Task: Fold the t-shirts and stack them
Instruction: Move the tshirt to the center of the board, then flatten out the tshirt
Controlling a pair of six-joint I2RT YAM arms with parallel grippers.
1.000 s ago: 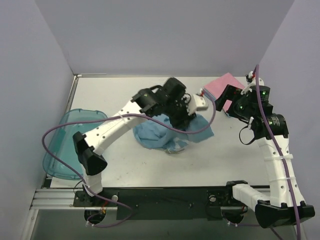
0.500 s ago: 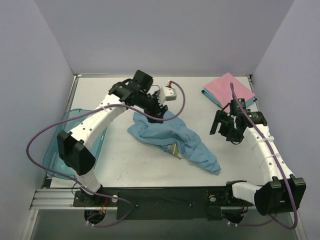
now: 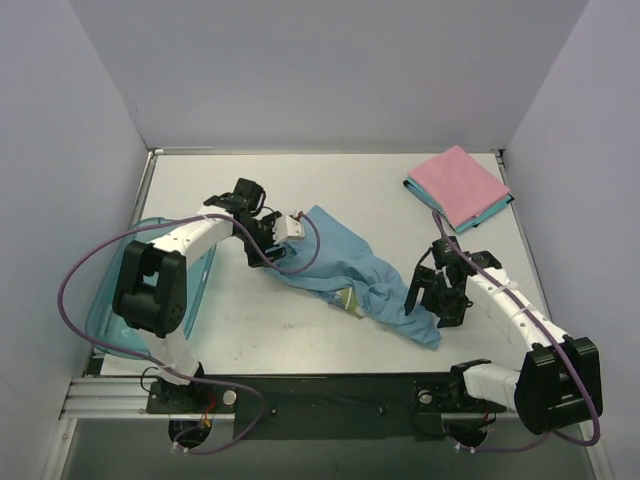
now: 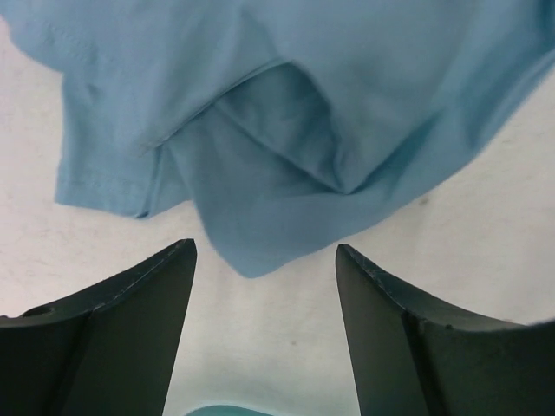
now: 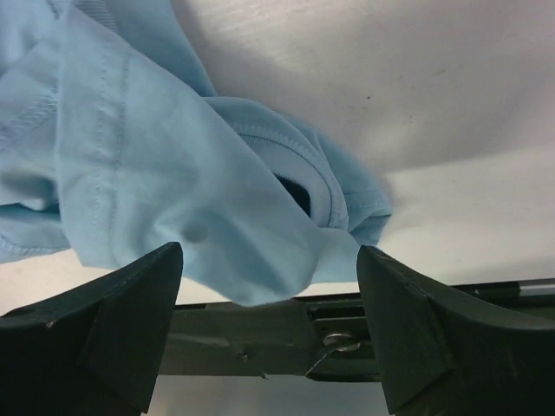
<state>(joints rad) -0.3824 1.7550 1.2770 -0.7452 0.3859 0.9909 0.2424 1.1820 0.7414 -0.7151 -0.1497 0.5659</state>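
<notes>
Both grippers gaped wide, with nothing clamped.
We saw the left gripper (image 4: 264,251) spread open, a corner of the light blue t-shirt (image 3: 345,262) reaching loosely between its fingertips. The right gripper (image 5: 269,253) stood open at the shirt's other end. The shirt lay rumpled in a diagonal strip across the table (image 3: 300,335), well apart from the pink t-shirt (image 3: 460,182), folded on the teal t-shirt (image 3: 497,209) in the far right corner.

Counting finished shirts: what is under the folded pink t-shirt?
Under the folded pink t-shirt, a teal folded t-shirt shows only its edges; the rest is covered.
</notes>
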